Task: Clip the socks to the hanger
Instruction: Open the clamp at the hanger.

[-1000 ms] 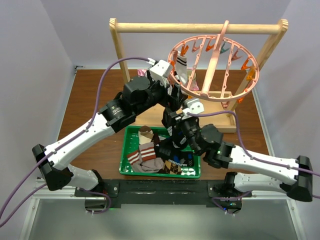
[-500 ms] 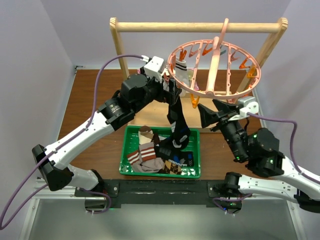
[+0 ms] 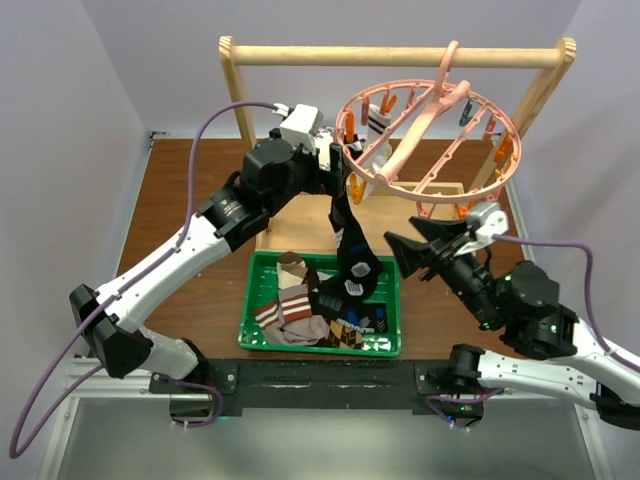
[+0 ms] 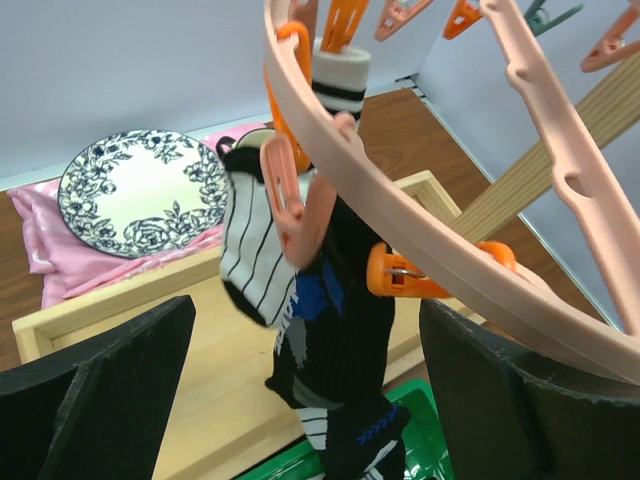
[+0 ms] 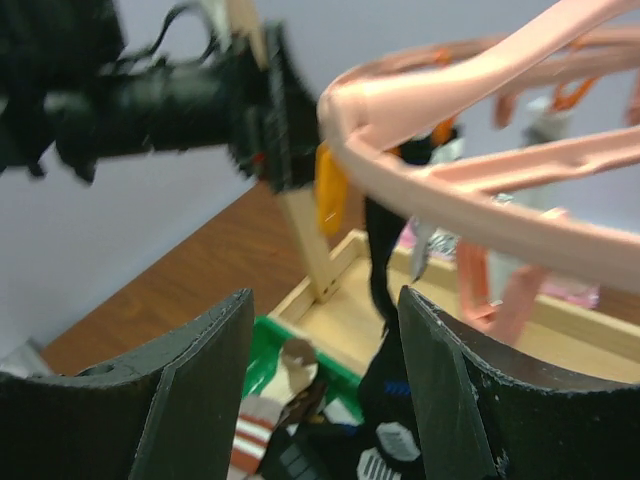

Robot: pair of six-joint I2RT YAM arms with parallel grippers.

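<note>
- Upper middle of the overhead view: left pincer (image 4: 308, 335) at the hanger's left rim, jaws at full spread, closed on nothing.
- One finger (image 4: 100, 395) on each side of a hanging black patterned sock (image 4: 335, 350), both well apart from the fabric.
- Same black patterned sock pinched by an orange clip (image 4: 283, 190) on the ring's rim, striped cuff at the top, lower end reaching down to the green tray (image 3: 246, 300).
- Upper right of the overhead view: hanger (image 3: 425, 130), a round pink ring with spokes, hooked over the top bar of the wooden rack (image 3: 350, 55) and tilted.
- Top of the left wrist view: white sock (image 4: 340, 75) with a black band, held by an orange clip (image 4: 345, 15), just beside the black one.
- Right of centre, below the ring's near rim: right pincer (image 3: 408, 240), jaws partly apart, nothing between them, touching nothing.
- Heaped in the tray, lower middle: brown striped sock (image 3: 285, 305) and argyle sock (image 3: 345, 330).
- Upper left of the left wrist view: patterned plate (image 4: 140, 190) on a pink cloth (image 4: 40, 230).
- Underneath all: brown tabletop (image 3: 170, 200).
</note>
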